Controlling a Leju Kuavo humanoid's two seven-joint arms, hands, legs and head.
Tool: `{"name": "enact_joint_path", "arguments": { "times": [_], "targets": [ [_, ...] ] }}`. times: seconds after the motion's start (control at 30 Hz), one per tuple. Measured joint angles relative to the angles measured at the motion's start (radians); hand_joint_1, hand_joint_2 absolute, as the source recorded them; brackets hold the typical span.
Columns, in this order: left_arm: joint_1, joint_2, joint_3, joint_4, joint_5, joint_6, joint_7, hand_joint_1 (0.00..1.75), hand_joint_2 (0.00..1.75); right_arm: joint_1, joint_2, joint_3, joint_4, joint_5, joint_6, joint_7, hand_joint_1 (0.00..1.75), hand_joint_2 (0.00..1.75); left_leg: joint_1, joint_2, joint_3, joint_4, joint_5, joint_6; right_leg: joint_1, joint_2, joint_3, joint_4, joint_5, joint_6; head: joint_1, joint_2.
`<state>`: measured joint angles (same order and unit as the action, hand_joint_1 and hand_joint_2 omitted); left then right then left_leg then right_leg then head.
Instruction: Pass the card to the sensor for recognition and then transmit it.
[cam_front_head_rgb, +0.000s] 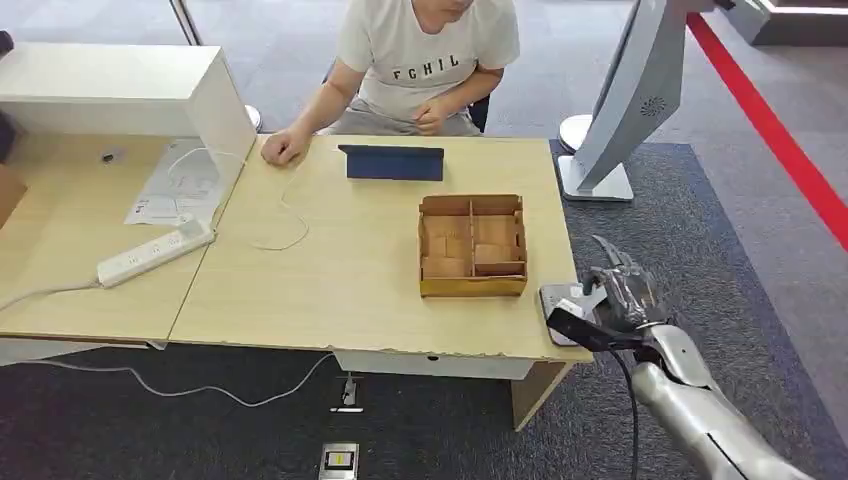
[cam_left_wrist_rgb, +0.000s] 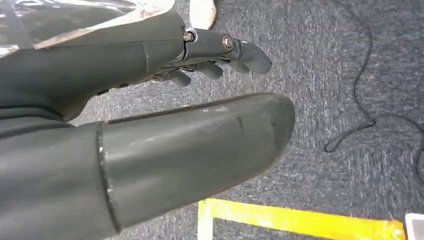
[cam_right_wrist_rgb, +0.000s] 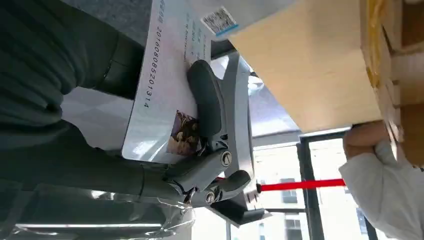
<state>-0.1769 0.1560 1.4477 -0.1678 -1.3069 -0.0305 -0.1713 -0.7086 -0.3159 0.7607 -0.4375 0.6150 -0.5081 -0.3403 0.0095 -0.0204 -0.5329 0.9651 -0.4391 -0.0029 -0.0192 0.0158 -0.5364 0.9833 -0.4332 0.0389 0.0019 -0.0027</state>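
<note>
- The right hand (cam_front_head_rgb: 622, 290), at lower right of the head view, holds the card (cam_right_wrist_rgb: 165, 95) over the sensor (cam_front_head_rgb: 562, 312) at the surface's (cam_front_head_rgb: 330, 270) corner.
- The left hand (cam_left_wrist_rgb: 150, 125) holds nothing, fingers (cam_left_wrist_rgb: 235, 50) apart.

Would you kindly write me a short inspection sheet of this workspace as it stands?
Surface: light wooden table, joined to a second table on the left.
Job's things: card held by the right hand over the sensor at the table's near right corner.
Clutter: cardboard divider box, dark tablet, paper sheet, white cabinet.
Hands: right hand's fingers press the card; left hand hangs over carpet, holding nothing.
Cables: power strip, white cable, loose cable on floor.
Surroundings: seated person, grey kiosk stand, red barrier belt.
</note>
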Motion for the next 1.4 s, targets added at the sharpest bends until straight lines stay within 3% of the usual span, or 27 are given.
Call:
{"name": "enact_joint_path", "arguments": {
  "times": [0.5,0.83,1.13,1.4],
  "targets": [
    [0.000,-0.002,0.000,0.000,-0.051,-0.022,0.013,0.00,0.00,-0.181,0.021,0.001,-0.042,0.045,0.022,-0.018,1.75,1.75,0.000,0.000,0.000,0.000,0.000,0.000,0.000,0.000,0.000,0.000,0.000,0.000,0.000,0.000],
    [0.000,-0.016,-0.001,0.001,-0.087,-0.033,0.000,0.00,0.00,-0.262,0.132,0.023,-0.005,0.114,0.082,0.089,1.75,1.75,0.000,-0.001,-0.001,0.000,0.001,0.000,0.000,0.000,-0.001,0.000,0.000,0.000,0.000,0.000],
    [0.002,-0.021,-0.001,0.001,-0.087,-0.028,0.045,0.00,0.00,-0.282,0.166,0.032,0.037,0.114,0.119,0.118,1.75,1.75,0.000,-0.001,-0.001,0.000,0.001,0.000,0.000,0.000,-0.001,0.000,0.000,0.000,0.000,0.000],
    [0.002,-0.025,-0.001,0.001,-0.087,-0.027,0.050,0.00,0.00,-0.288,0.178,0.032,0.058,0.124,0.119,0.130,1.75,1.75,0.000,-0.001,-0.001,0.000,0.001,0.000,0.000,0.000,-0.001,0.000,0.000,0.000,0.000,0.000]
  ]
}}
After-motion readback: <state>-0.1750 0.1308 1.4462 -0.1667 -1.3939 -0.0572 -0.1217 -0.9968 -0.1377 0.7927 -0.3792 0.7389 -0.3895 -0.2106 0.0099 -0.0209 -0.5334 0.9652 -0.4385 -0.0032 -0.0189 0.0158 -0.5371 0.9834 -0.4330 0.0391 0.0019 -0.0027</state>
